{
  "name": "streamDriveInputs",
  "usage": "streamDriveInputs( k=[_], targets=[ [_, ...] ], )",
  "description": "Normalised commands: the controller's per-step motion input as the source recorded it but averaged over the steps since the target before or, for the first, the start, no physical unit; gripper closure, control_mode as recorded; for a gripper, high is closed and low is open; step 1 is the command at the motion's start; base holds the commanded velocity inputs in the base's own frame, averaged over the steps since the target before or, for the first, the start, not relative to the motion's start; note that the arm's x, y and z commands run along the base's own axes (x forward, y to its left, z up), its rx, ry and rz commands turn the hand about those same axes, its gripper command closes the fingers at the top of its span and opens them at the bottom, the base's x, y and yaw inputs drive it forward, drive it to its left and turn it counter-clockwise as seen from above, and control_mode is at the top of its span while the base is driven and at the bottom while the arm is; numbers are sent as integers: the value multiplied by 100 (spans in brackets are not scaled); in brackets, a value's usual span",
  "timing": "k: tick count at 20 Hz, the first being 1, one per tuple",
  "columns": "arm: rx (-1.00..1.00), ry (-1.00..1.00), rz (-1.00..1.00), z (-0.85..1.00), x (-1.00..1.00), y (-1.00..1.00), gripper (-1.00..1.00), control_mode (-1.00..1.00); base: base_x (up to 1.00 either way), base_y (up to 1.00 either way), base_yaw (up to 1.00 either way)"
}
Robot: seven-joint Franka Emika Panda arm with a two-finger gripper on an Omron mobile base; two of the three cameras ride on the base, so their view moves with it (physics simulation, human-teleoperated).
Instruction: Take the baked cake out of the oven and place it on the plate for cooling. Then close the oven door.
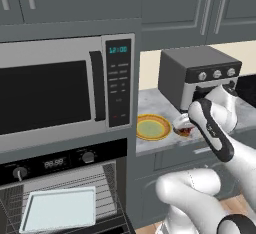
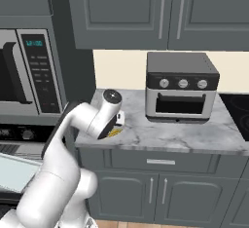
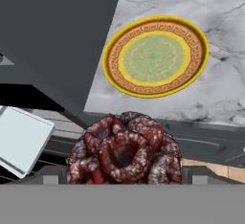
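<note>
The baked cake [image 3: 125, 149], dark reddish-brown and lumpy, sits between the fingertips of my gripper [image 3: 124, 170], which is shut on it. In the left base view the gripper [image 1: 184, 124] holds the cake [image 1: 184, 130] over the counter's front part, just right of the plate [image 1: 152, 127]. The plate [image 3: 155, 56] has a yellow-orange rim and pale green centre and lies bare on the marble counter. In the right base view my arm hides all but a yellow sliver of the plate [image 2: 115, 133]. The oven [image 1: 55, 164] stands open lower left; its door is mostly out of view.
A pale blue-grey baking tray [image 1: 59, 209] rests on the oven's wire rack, also seen in the hand view [image 3: 21, 139]. The microwave [image 1: 50, 93] sits above the oven. A grey toaster oven [image 2: 181, 85] stands behind on the counter [image 2: 194, 134], with a dark cooktop [image 2: 238, 110] at right.
</note>
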Motion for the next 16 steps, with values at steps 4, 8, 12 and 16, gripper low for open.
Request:
streamDriveInputs(
  k=[4,8,12,16],
  targets=[
    [-5,0,17,-3,56,0,100,-100,0,0,0],
    [-12,0,15,-13,39,2,100,-100,0,0,0],
    [-13,0,10,-20,39,12,100,-100,0,0,0],
    [-5,0,8,-16,43,10,100,-100,0,0,0]
  ],
)
